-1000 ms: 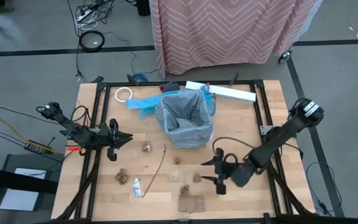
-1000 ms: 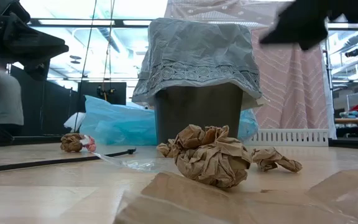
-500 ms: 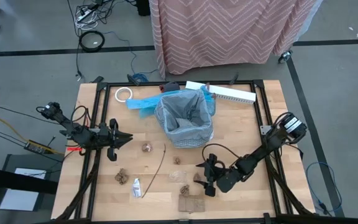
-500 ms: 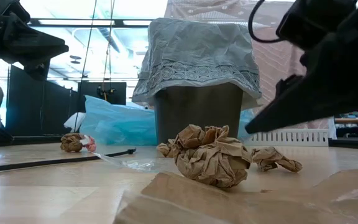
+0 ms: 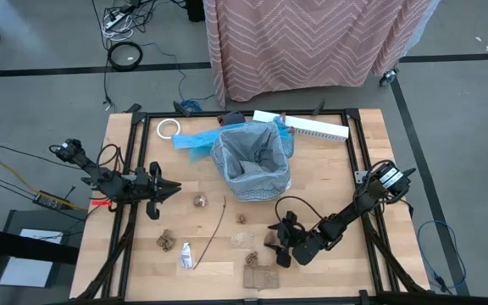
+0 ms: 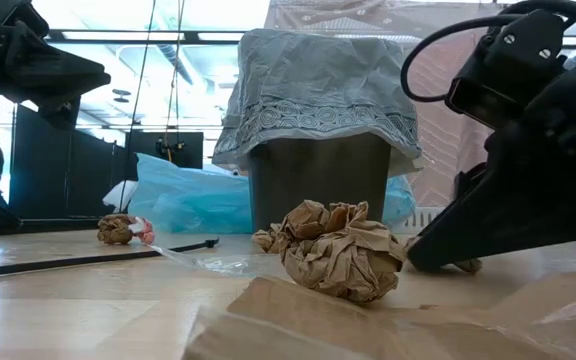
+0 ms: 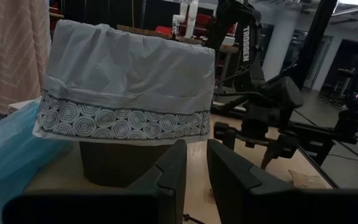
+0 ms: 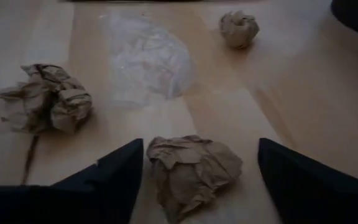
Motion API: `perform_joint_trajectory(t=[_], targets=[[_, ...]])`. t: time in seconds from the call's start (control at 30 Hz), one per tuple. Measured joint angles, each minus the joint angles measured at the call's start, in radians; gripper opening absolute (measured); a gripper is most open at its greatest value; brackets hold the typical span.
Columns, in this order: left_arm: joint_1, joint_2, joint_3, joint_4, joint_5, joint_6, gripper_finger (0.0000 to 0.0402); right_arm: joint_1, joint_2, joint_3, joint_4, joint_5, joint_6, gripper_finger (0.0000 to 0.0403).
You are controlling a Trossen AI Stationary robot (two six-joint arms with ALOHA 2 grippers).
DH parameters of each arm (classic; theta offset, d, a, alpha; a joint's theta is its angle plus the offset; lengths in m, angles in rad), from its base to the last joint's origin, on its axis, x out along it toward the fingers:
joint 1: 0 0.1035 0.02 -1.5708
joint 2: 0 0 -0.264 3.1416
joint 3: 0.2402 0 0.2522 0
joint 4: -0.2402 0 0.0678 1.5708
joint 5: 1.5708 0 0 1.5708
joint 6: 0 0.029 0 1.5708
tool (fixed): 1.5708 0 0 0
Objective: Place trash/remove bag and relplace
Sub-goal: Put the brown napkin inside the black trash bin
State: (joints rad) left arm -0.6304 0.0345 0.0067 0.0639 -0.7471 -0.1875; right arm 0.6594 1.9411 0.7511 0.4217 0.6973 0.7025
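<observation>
Right claw (image 5: 280,246) is down at the tabletop (image 5: 337,178), fingers spread wide either side of a brown paper wad (image 8: 191,165), not gripping it yet. I see the left claw (image 5: 169,190) parked apart, nearly closed, empty. Grey bag (image 5: 252,157) lines the bin.

Grey floor (image 5: 41,93), pink chevron cloth (image 5: 312,42), black cables (image 5: 125,55), bright ceiling lights (image 6: 158,15)

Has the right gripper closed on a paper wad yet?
No: in the right wrist view the right gripper has its fingers spread wide on either side of a brown paper wad lying on the table.
</observation>
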Motion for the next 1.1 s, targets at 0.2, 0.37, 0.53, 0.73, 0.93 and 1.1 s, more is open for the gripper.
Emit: perform_joint_trajectory(t=[0.2,0.37,0.53,0.73,0.93,1.1], targets=[[0.0,0.0,0.0,0.0,0.0,-0.006,0.0072,-0.002,0.001,-0.002,-0.023,0.024,-0.024,0.0118],[0.0,0.001,0.0,0.0,0.0,-0.007,0.0072,-0.003,0.003,-0.002,0.001,0.016,-0.032,0.0016],[0.0,0.001,0.0,0.0,0.0,-0.008,0.0072,-0.003,0.005,-0.004,0.089,-0.007,-0.059,0.0008],[0.0,0.001,0.0,0.0,0.0,-0.008,0.0072,-0.005,-0.063,0.014,0.194,-0.002,-0.172,0.0004],[0.0,0.001,0.0,0.0,0.0,-0.008,0.0072,-0.011,-0.243,0.074,0.186,0.013,-0.489,0.0002],[0.0,0.001,0.0,0.0,0.0,-0.008,0.0072,-0.015,-0.451,0.088,0.102,0.136,-0.787,0.0001]])
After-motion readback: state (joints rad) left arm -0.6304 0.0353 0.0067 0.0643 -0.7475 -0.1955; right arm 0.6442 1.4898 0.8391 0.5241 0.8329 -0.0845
